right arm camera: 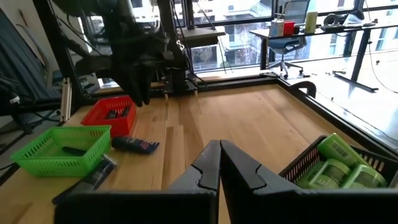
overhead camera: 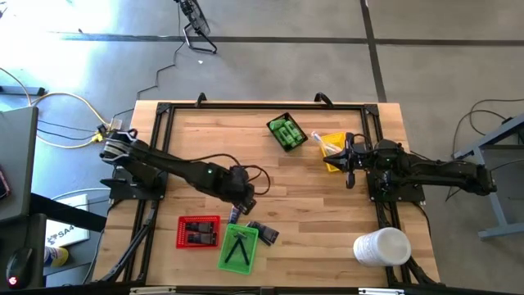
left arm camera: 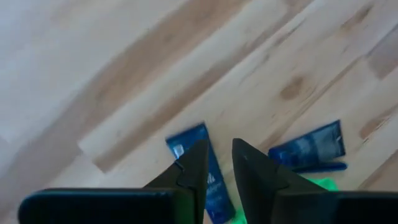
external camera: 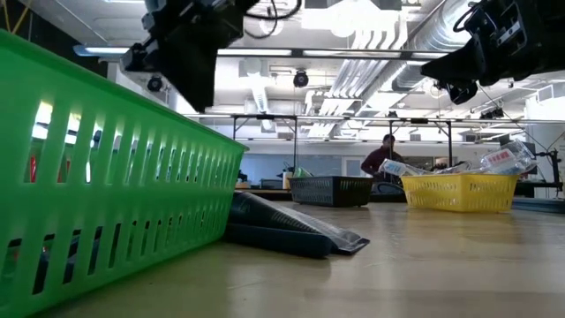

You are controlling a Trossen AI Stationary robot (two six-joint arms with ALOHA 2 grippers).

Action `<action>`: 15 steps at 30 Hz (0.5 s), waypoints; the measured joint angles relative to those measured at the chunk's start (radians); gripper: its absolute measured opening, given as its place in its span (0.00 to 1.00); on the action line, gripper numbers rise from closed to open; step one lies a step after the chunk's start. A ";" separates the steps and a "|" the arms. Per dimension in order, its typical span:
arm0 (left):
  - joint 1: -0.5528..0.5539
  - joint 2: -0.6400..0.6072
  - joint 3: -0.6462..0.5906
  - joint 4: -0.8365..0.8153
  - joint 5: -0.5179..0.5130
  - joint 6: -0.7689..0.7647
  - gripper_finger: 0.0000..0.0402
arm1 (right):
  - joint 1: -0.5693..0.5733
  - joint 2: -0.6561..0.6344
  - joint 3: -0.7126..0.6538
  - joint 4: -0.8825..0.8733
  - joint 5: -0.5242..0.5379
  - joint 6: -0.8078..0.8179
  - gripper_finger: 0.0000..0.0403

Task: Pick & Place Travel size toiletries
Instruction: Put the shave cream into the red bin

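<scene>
Left pincer (left arm camera: pixel 217 163) narrowly parted, empty, above blue packet (left arm camera: pixel 208 180).

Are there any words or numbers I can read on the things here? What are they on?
None can be read.
Blue packets: pale printing on them, too blurred to read.
Green bottles in the black tray: labels too small to read.
Clear-wrapped items in the yellow tray: markings too small to read.
White cylinder: no writing visible.
</scene>
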 joint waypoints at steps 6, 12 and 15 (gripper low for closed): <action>-0.001 0.044 0.000 -0.011 0.062 -0.018 0.17 | 0.000 0.000 0.000 -0.012 0.000 -0.007 0.01; 0.012 0.075 0.000 -0.038 0.134 -0.007 0.19 | 0.000 0.000 0.000 -0.019 0.002 -0.008 0.01; 0.023 0.094 0.000 -0.042 0.176 -0.011 0.25 | 0.000 0.000 0.000 -0.019 0.002 -0.016 0.01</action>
